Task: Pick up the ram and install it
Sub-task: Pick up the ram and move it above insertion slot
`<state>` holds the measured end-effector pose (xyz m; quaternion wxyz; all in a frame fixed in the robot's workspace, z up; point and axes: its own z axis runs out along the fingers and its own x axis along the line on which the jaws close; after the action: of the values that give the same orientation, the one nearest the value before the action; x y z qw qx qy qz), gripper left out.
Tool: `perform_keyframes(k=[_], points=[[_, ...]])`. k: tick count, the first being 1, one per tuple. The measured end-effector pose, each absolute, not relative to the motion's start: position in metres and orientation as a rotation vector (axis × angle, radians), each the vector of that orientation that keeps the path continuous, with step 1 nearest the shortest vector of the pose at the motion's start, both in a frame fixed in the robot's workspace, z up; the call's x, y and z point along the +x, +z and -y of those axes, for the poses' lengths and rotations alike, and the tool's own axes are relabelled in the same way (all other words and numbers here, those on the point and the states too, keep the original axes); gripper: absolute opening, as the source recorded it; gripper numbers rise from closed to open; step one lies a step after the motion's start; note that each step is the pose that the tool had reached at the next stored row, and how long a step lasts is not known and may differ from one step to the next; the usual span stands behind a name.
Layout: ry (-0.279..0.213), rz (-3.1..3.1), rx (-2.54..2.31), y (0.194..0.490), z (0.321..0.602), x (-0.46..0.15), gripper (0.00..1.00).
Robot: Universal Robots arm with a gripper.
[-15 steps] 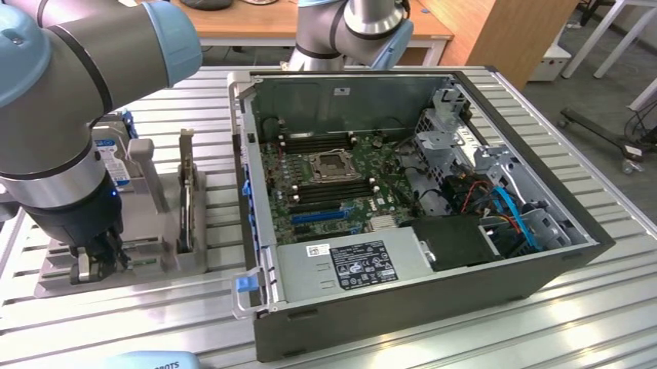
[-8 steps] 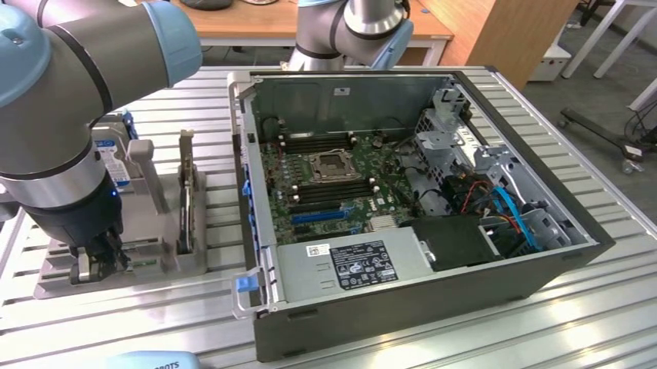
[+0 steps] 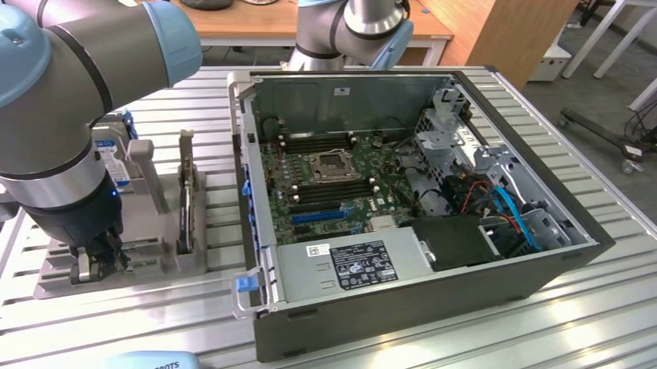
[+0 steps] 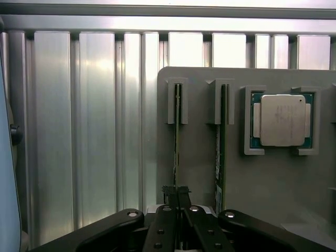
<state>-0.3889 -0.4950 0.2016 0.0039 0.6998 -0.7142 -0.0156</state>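
- Down at the grey fixture tray (image 3: 61, 288), which sits on the slatted aluminium table (image 3: 411, 338) toward its edge on the exterior view's left, my pincer (image 3: 98, 265) hangs low over the parts, well apart from the open computer case (image 3: 534, 277).
- From the wrist view, the ram (image 4: 177, 136) stands on its thin edge in the slot nearest the tray's (image 4: 199, 157) outer edge, with bare table slats (image 4: 94, 131) just beside that edge.
- Its long axis runs straight away from my pincer (image 4: 176, 193) along the tray, and the near end lies right between my fingertips, so nothing separates me from it.
- My fingers (image 4: 169, 195) are drawn almost fully together, one on each face of the ram. As I judge it, they are pinching the board rather than merely straddling it.
- The ram looks seated in its slot, not yet raised.
- A second memory stick (image 4: 220, 152) stands parallel in the neighbouring slot, close by but untouched.
- Beyond that, the square silver processor (image 4: 282, 119) rests flat in its own pocket, clear of me.
- Across the table, the motherboard (image 3: 308, 207) lies exposed inside the case.
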Motion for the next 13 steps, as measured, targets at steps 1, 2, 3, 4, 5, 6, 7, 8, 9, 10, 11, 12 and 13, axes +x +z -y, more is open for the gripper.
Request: perform_keyframes(k=[1,2,3,4,5,6,7,8,9,10,11,12,13], points=[[-0.049,2.236,2.195,0.2017,0.4951,-0.3889,0.11],[-0.049,2.233,2.198,0.2017,0.4951,-0.3889,0.11],[-0.049,2.230,2.201,0.2017,0.4951,-0.3889,0.11],[-0.049,2.227,2.204,0.2016,0.4951,-0.3889,0.11],[-0.049,2.224,2.207,0.2016,0.4950,-0.3889,0.11],[-0.049,2.221,2.210,0.2016,0.4950,-0.3889,0.11],[-0.049,2.219,2.213,0.2016,0.4951,-0.3889,0.11],[-0.049,2.218,2.213,0.2016,0.4951,-0.3889,0.11],[-0.049,2.218,2.213,0.2016,0.4950,-0.3889,0.11],[-0.049,2.218,2.213,0.2016,0.4951,-0.3889,0.11],[-0.049,2.218,2.213,0.2016,0.4950,-0.3889,0.11],[-0.049,2.218,2.213,0.2016,0.4950,-0.3889,0.11],[-0.049,2.218,2.213,0.2017,0.4951,-0.3889,0.11]])
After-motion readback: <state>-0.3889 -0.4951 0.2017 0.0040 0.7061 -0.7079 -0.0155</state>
